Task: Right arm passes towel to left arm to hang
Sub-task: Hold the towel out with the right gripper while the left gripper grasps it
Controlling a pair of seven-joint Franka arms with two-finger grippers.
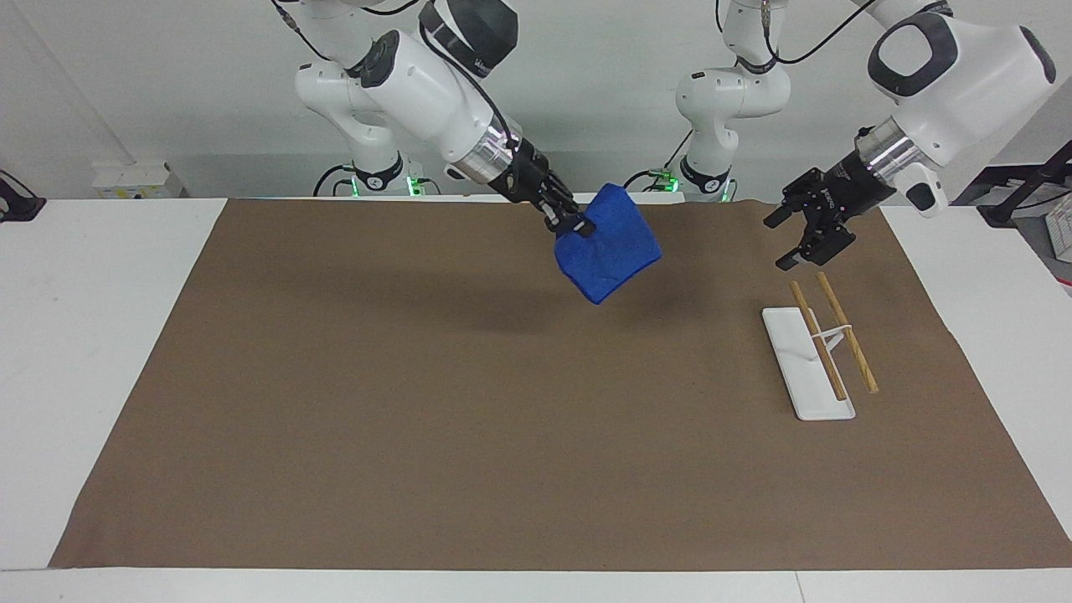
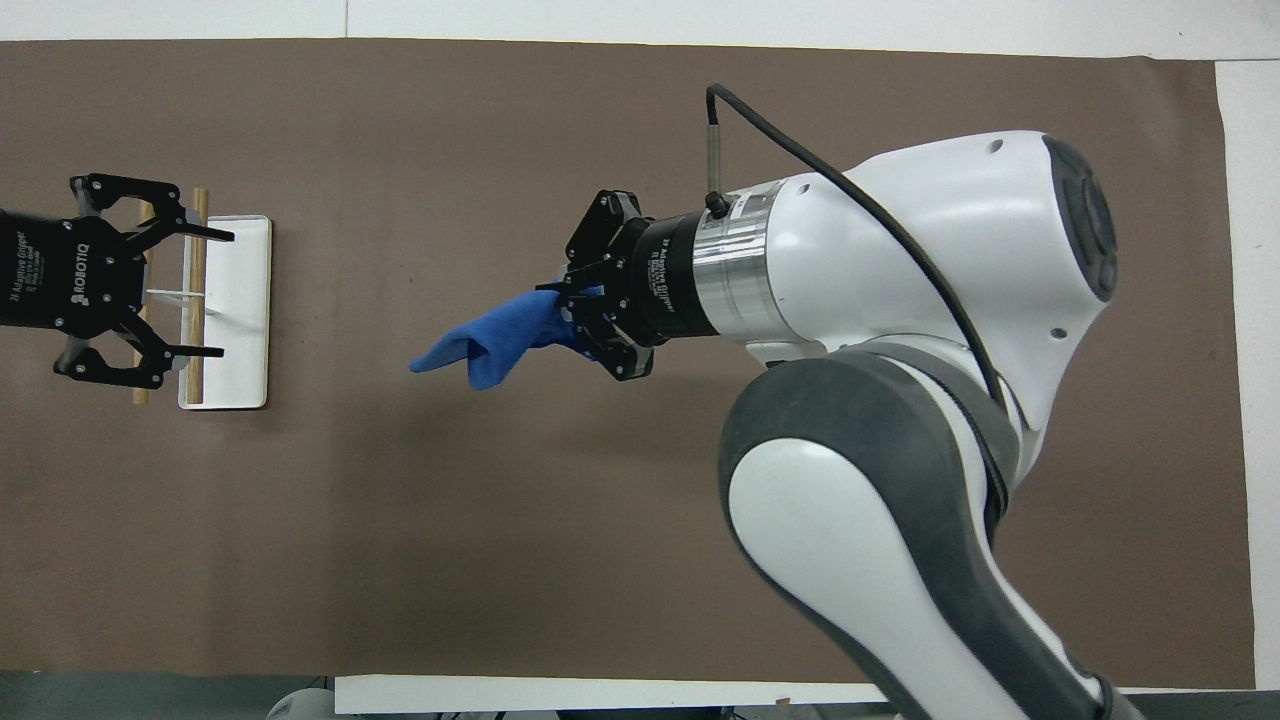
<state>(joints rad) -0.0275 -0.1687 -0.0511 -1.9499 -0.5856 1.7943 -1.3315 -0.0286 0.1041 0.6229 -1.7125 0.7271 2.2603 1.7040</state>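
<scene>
My right gripper (image 1: 574, 224) (image 2: 572, 310) is shut on one corner of the blue towel (image 1: 608, 244) (image 2: 492, 340) and holds it high over the middle of the brown mat. The towel hangs free below the fingers. My left gripper (image 1: 796, 240) (image 2: 205, 292) is open and empty, in the air over the towel rack (image 1: 822, 338) (image 2: 196, 295) at the left arm's end of the table. The rack has a white base and two wooden bars. A gap of mat lies between the towel and the left gripper.
A brown mat (image 1: 469, 435) (image 2: 500, 520) covers most of the white table. My two white arms with green-lit bases (image 1: 720, 92) stand at the robots' edge of the table.
</scene>
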